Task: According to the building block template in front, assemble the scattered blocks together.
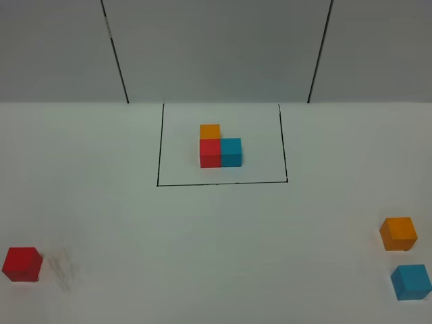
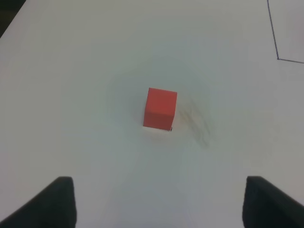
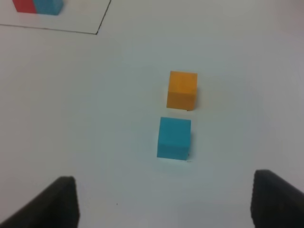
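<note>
The building block template (image 1: 219,150), an L of joined orange, red and cyan cubes, sits inside a thin black rectangle (image 1: 159,145) at the table's far middle. Of the scattered blocks, the red cube (image 1: 22,264) lies alone at the front left. The orange cube (image 1: 398,233) and cyan cube (image 1: 412,281) lie close together at the front right. Neither arm shows in the high view. My left gripper (image 2: 159,204) hovers open just short of the red cube (image 2: 160,108). My right gripper (image 3: 164,202) is open, short of the cyan cube (image 3: 174,137), with the orange cube (image 3: 182,89) beyond it.
The white table (image 1: 216,229) ends at a grey back wall (image 1: 216,47) with two dark seams. A corner of the template (image 3: 37,5) and its frame line (image 3: 57,28) show in the right wrist view. A faint smudge (image 1: 64,270) lies beside the red cube.
</note>
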You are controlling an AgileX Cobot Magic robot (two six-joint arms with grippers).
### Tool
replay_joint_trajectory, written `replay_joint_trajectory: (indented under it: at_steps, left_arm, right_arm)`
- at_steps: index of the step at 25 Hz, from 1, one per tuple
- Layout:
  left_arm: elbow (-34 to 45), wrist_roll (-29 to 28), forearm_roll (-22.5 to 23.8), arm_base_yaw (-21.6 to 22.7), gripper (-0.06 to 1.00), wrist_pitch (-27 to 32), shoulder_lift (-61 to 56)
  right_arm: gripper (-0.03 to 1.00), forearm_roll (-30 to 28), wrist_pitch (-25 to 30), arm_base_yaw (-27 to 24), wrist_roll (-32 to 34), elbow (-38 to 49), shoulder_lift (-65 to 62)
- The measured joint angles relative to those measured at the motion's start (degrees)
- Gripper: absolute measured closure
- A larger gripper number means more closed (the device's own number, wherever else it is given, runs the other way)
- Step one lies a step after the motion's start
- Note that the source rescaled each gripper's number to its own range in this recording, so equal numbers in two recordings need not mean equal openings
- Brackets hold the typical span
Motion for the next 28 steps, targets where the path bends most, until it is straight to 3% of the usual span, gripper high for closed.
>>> replay_joint_trajectory:
  at_steps: [28]
  left_arm:
    - [0.00,0.02,0.00,0.00,0.05,0.00,0.74]
  right_arm:
    - [0.43,0.00,0.00,0.00,0.00,0.00,0.00]
